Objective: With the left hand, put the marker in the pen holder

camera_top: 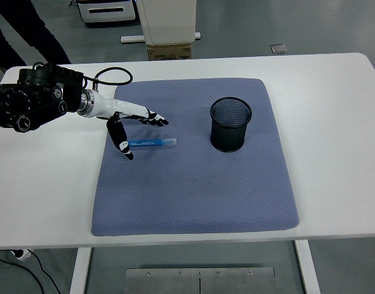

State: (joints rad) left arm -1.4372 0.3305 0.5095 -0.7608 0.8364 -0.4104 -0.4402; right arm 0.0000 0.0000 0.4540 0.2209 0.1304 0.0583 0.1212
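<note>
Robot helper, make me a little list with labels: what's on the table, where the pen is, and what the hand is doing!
table: white, with a blue-grey mat on it
marker: blue marker lying flat on the mat, left of the cup
pen holder: black mesh pen holder, upright on the mat, nothing seen inside
left hand: left hand over the marker's left end, fingers spread, thumb pointing down beside it, not gripping
right hand: not in view
person: dark legs at the top left
</note>
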